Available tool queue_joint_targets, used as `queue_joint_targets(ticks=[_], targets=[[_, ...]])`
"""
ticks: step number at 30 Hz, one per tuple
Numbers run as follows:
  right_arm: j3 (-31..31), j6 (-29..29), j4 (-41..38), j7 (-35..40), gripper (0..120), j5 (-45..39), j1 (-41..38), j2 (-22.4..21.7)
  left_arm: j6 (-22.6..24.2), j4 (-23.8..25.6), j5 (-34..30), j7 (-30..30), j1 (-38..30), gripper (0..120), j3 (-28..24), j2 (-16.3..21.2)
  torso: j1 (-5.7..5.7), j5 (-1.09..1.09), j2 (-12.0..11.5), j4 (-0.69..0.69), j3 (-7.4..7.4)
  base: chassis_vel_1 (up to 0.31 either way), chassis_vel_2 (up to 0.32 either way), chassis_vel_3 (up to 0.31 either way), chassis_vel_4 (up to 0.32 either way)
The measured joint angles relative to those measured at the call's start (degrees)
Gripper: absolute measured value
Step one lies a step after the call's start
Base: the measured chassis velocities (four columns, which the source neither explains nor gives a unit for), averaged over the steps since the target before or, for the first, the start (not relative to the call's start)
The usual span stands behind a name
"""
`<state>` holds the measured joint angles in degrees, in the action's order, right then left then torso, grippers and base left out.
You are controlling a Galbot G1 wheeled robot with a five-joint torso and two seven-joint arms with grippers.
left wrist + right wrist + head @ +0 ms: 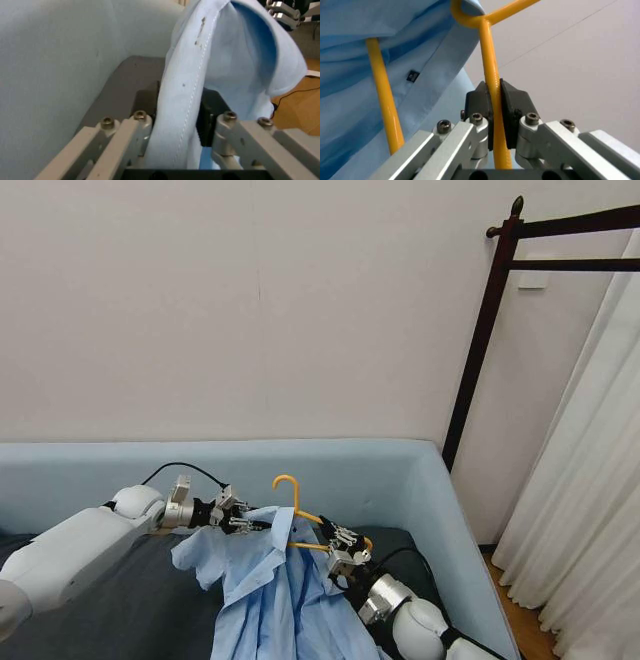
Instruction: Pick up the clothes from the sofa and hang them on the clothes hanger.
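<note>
- Head view, left side: the left gripper reaches in over the sofa. Its jaws are closing on a fold of the light blue shirt.
- Left wrist view: a stitched edge of the cloth runs up between the two black pads and is not yet pinched flat there. The rest of the shirt billows out beyond the jaw tips.
- Handling, as judged: the shirt is light, soft and limp. It will likely sag, bunch and slide, with no stiffness of its own. The soundest hold is a seamed or collar edge, where doubled cloth gives the pads something to bite. A single layer could creep out of the grip.
- Centre: the shirt is draped on a yellow hanger. Most of the cloth hangs below both sets of jaws, down toward the dark seat cushion. The hook stands clear above the collar, between the two grippers.
- Hanger, as judged: it looks stiff, thin and smooth. It could twist in the pads if the cloth's weight pulls to one side.
- Right: the right gripper is closed on the hanger. In the right wrist view one yellow rod passes straight between the pads and is firmly nipped. A second rod runs well to the left of the jaws, outside them and in front of the shirt.
- Far right: a dark wooden clothes rack stands past the sofa's end, well apart from both sets of jaws and higher than them. A white curtain hangs beside it.
</note>
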<state>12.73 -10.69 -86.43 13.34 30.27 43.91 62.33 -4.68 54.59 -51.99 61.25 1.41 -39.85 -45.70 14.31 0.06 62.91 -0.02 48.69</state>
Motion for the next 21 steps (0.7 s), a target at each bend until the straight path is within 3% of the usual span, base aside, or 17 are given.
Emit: queue_joint_targets(ticks=[4,14,21], targets=[[0.1,0.0,0.3,0.1,5,0.0,-0.2,0.1,-0.1,0.0,-0.1,0.1,-0.1,7,-0.1,-0.2,0.0,0.0,0.0,0.0,0.0,0.0,0.0,0.0,0.0],[0.1,0.5,0.0,0.5,5,-1.2,-0.2,-0.2,-0.4,-0.4,-0.3,-0.3,-0.6,6,-0.9,-1.0,0.0,0.0,0.0,0.0,0.0,0.0,0.0,0.0,0.0],[-0.7,0.0,-2.9,0.4,29,-4.3,1.5,-1.0,-0.9,-1.1,-0.4,-0.5,-0.8,1,-1.0,-1.4,0.0,0.02,0.0,0.0,0.0,0.0,0.0,0.0,0.0]])
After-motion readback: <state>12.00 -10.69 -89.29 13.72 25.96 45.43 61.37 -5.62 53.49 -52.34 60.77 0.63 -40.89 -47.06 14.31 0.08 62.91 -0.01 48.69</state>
